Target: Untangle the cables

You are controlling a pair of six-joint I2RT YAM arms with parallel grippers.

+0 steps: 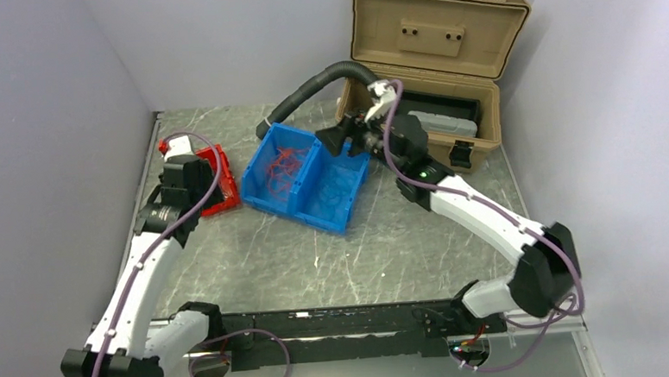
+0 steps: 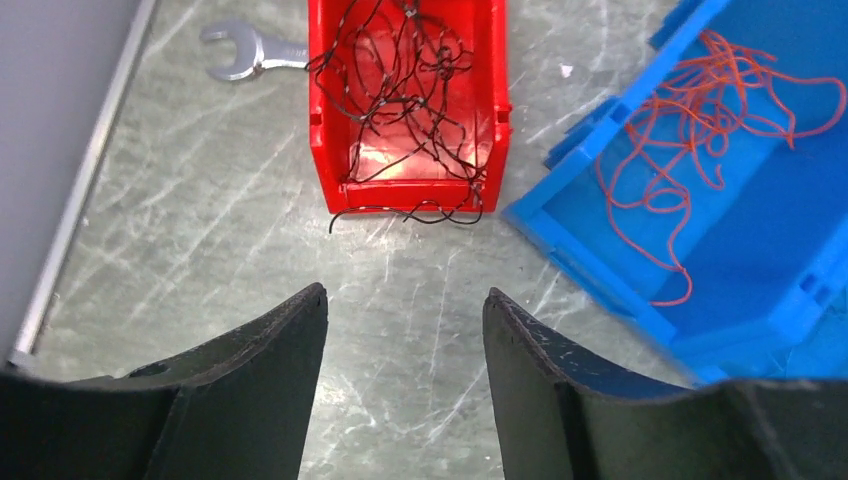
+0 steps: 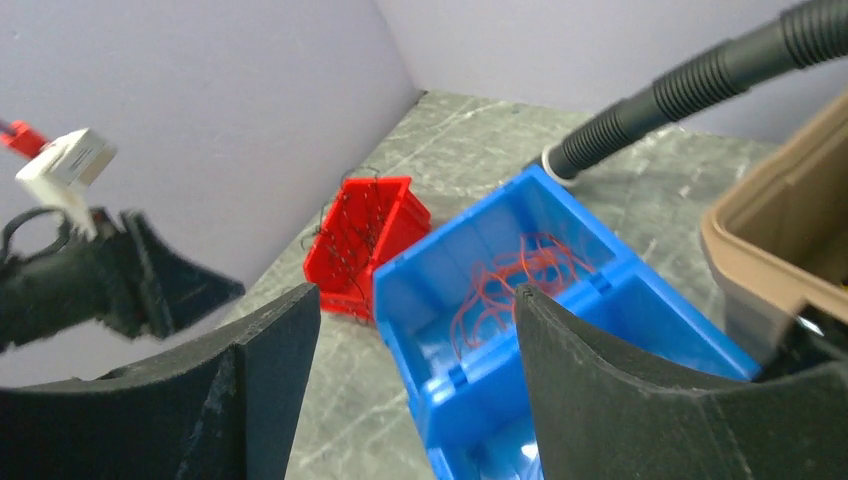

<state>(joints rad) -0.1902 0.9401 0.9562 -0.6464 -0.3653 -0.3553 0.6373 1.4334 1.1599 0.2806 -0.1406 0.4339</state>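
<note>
With left fingers (image 2: 262, 345) spread before black cables (image 2: 400, 95) in the red bin (image 2: 325, 130) at the counter's (image 2: 200, 260) left edge, right fingers (image 3: 265, 345) spread beside red cables (image 2: 712, 78) in the blue bin (image 2: 600, 275) toward the far edge: best to pinch one stray end, drawing slowly.

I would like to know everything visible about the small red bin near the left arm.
The red bin is a small open-topped box of glossy red plastic, rectangular, with a low front lip. It stands upright on the grey marbled table, beside the blue bin but apart from it. Thin black wires lie tangled in it; a few strands spill over the lip onto the table. A silver wrench lies at its other side; contact is unclear. The left fingers do not touch it.
</note>
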